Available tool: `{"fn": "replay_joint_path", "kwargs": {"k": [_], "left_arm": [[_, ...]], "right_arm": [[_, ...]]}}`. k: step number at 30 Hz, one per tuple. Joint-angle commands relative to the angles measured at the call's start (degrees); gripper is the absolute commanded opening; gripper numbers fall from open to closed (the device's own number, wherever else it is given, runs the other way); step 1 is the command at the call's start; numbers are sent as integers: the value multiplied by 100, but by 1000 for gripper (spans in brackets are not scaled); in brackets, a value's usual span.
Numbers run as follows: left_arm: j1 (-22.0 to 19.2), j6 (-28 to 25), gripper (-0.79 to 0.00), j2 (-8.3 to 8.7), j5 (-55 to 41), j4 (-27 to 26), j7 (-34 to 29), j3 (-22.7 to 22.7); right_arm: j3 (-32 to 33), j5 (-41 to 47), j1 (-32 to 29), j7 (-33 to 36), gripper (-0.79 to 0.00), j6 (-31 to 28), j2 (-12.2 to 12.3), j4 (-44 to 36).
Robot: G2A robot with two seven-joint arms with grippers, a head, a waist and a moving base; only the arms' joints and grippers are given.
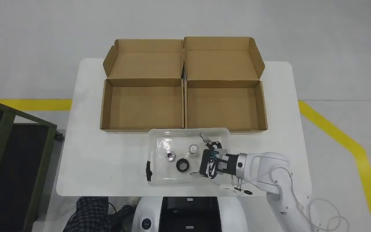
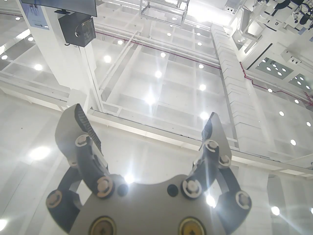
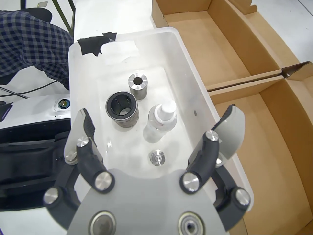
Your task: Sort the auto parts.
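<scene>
Right claw (image 3: 158,111) is wide open, empty. The clear plastic bottle with white cap (image 3: 159,123) sits centred just below it, so I'd drop straight down and pinch mid-body.

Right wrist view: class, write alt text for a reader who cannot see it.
The open right gripper hangs over a clear plastic bin holding a black-lined sleeve, a smaller metal cylinder, a small white-capped bottle and a metal fitting. Two open cardboard boxes sit beside the bin.
</scene>
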Motion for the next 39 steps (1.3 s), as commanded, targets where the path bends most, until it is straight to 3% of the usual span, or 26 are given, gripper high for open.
{"fn": "replay_joint_path", "kwargs": {"k": [1,11,12,17,18,20,29,34,37,39], "left_arm": [[0,0,0,0,0,0,0,0],[0,0,0,0,0,0,0,0],[0,0,0,0,0,0,0,0],[0,0,0,0,0,0,0,0],[0,0,0,0,0,0,0,0],[0,0,0,0,0,0,0,0],[0,0,0,0,0,0,0,0],[0,0,0,0,0,0,0,0],[0,0,0,0,0,0,0,0],[0,0,0,0,0,0,0,0]], "right_arm": [[-71,-4,60,2,0,45,1,76],[-272,-41,243,117,0,262,30,410],[-267,-34,247,112,-129,266,37,433],[-262,1,280,75,-280,284,67,535],[-263,30,287,53,-342,302,70,561],[-272,51,315,36,-391,323,78,601],[-425,156,444,-67,-459,489,91,803],[-426,215,471,-63,-613,548,112,826],[-370,270,457,-75,-785,553,135,792],[-332,296,437,-78,-785,533,153,712]]}}
